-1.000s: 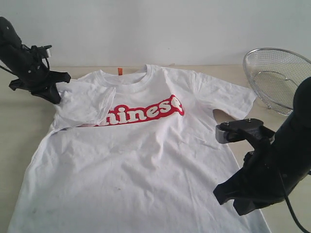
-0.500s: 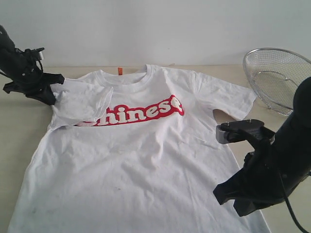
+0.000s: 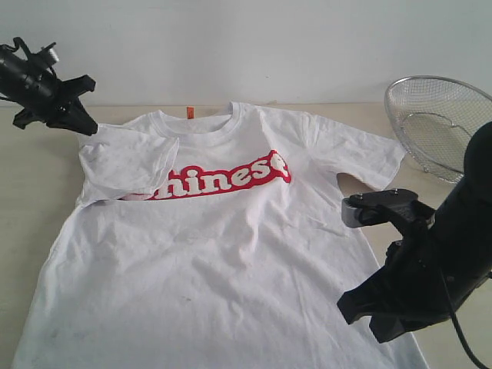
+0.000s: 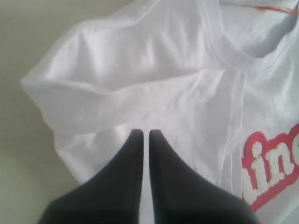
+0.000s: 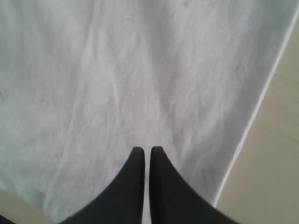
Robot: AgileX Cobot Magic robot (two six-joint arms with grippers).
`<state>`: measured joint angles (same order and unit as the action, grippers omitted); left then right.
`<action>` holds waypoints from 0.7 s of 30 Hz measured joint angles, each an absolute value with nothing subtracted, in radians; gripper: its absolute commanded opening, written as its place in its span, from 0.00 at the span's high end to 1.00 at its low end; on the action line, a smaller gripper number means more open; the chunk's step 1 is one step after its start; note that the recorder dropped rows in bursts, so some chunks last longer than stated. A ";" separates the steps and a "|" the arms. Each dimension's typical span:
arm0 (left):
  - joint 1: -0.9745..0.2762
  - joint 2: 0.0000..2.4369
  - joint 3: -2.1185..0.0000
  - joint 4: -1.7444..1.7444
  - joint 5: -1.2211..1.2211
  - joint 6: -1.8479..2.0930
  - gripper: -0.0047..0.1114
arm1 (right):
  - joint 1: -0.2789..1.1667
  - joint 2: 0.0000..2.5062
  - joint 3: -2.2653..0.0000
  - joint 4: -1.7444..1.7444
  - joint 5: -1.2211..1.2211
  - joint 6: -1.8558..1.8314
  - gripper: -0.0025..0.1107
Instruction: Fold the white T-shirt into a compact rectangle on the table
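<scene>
Pale table [image 3: 31,200] fills your frame, with the tee [image 3: 231,261] spread face-up across the middle, its frame-left sleeve [image 3: 127,165] folded inward. Your right gripper [image 3: 367,314], lower right, hangs over the tee's edge, jaws together, empty. Basket [image 3: 438,123] sits upper right. Your left gripper [image 3: 86,125], upper left, is pinched closed just off the sleeve, holding nothing.

The white T-shirt [image 3: 231,231] lies flat and wrinkled, front up, on the pale beige bench [image 3: 31,177]. One sleeve is folded inward, covering the start of its red chest lettering.
</scene>
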<state>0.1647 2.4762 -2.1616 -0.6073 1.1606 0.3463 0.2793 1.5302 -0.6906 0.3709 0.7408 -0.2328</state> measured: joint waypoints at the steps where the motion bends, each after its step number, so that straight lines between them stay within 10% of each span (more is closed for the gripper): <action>1: 0.165 2.476 -2.167 -0.607 1.141 0.349 0.92 | 0.279 1.530 -0.691 0.371 0.741 -0.233 0.98; 21: 0.165 2.509 -2.173 -0.606 1.121 0.385 0.92 | 0.279 1.530 -0.691 0.377 0.726 -0.212 0.98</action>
